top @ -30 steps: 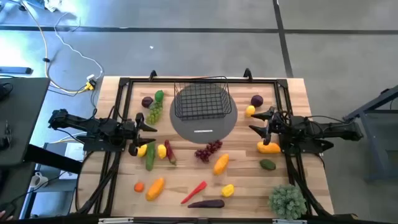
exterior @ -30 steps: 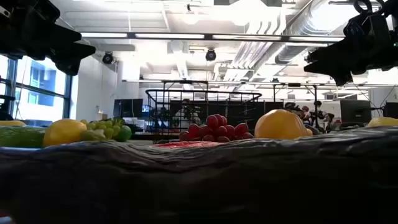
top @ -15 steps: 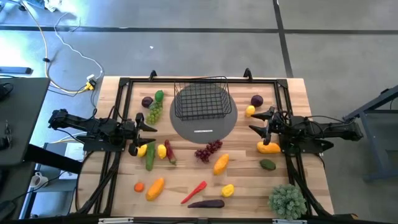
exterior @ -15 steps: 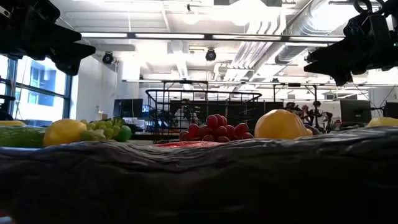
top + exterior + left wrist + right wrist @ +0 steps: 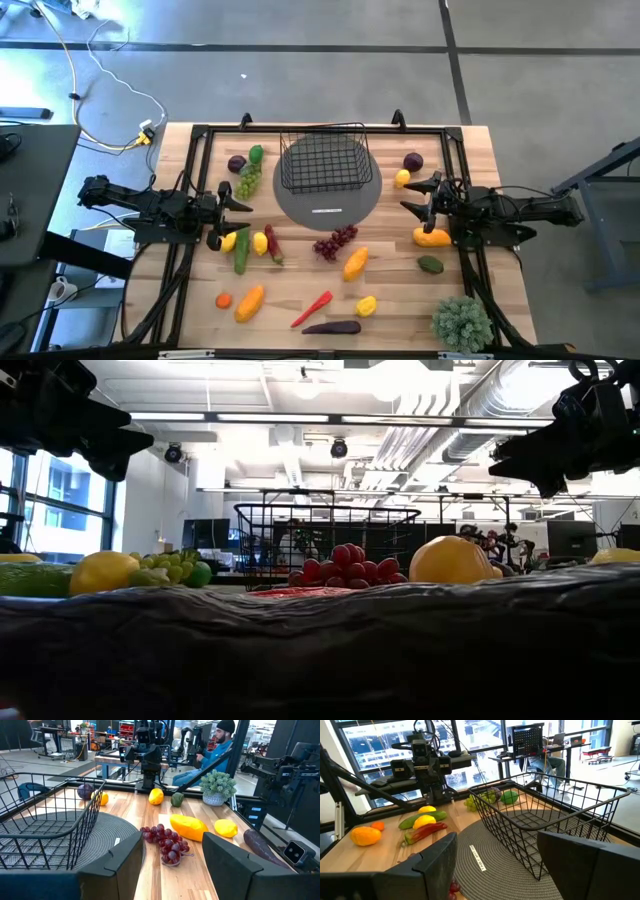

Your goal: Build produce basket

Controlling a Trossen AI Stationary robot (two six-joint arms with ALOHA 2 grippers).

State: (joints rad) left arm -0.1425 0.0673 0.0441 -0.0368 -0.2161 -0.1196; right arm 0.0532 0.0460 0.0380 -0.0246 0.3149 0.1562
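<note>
High view shows the left end effector [image 5: 240, 205] with its fingers spread apart and nothing between them, hanging over the bench [image 5: 400, 290] on the basket's left. Just beside its tips lie green grapes [image 5: 248, 180], a yellow lemon [image 5: 261, 242] and a green cucumber [image 5: 241, 254]. Across the bench the right end effector [image 5: 410, 195] is likewise spread wide and empty, with a small lemon [image 5: 402, 178] close by its tips and an orange-yellow fruit [image 5: 431, 237] near its wrist. Between the two end effectors sits the black wire basket [image 5: 324, 162], resting on the far part of the grey round mat [image 5: 330, 205]; nothing shows inside it. Purple grapes [image 5: 335, 241] lie just off the mat's near edge. From table height the dark eggplant fills the lower view, but much of the produce and nearly the basket's whole height show above it.
</note>
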